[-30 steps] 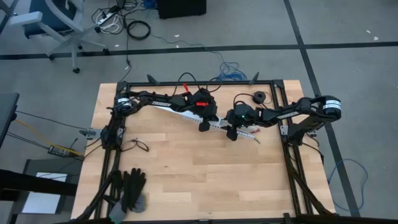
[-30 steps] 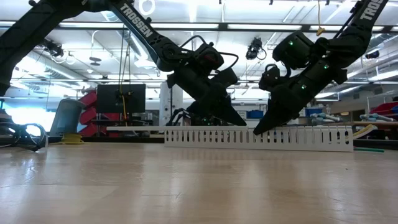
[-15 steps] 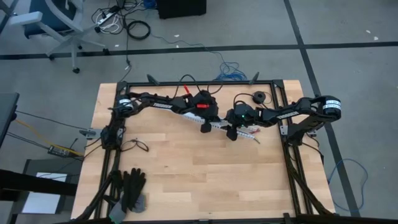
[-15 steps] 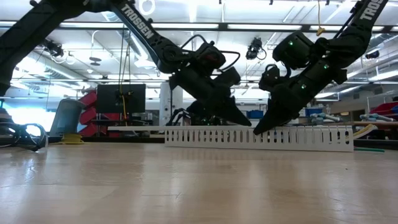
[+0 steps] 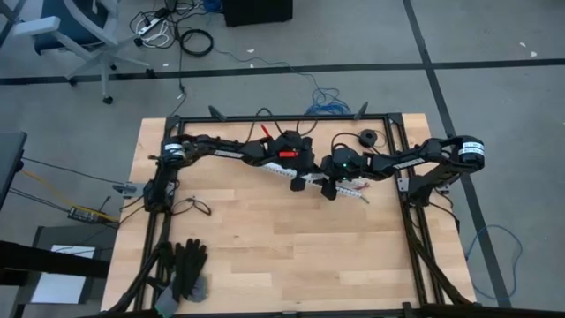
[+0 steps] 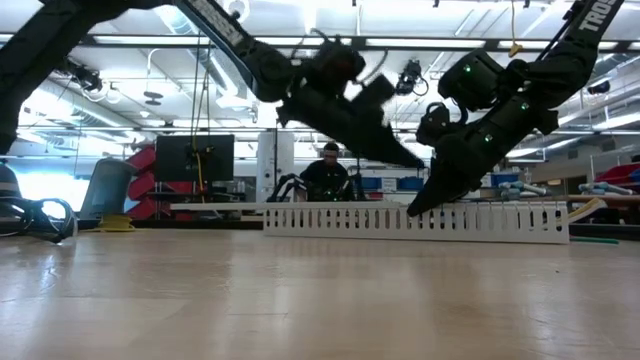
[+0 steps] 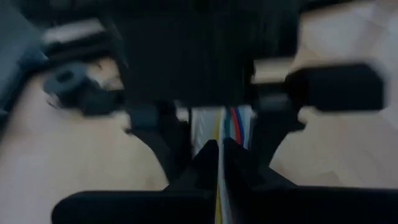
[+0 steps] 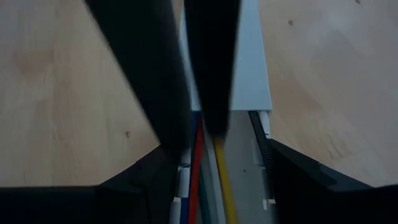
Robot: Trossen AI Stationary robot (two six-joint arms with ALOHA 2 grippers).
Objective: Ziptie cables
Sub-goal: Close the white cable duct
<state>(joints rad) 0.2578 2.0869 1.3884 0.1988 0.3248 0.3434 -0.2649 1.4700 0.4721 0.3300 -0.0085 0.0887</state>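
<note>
I work in a robotics lab or workshop hall. My wooden table (image 5: pixel 282 238) stands on a grey concrete floor (image 5: pixel 494 53) marked with dark tape lines. Beyond the table's far edge lie coiled cords (image 5: pixel 196 41) and a power strip (image 5: pixel 152 29), with a wheeled office chair (image 5: pixel 75 35) nearby. Behind the table, long ceiling lights (image 6: pixel 150 42) hang over a dark monitor (image 6: pixel 194 157), and a person (image 6: pixel 327 172) sits there.
</note>
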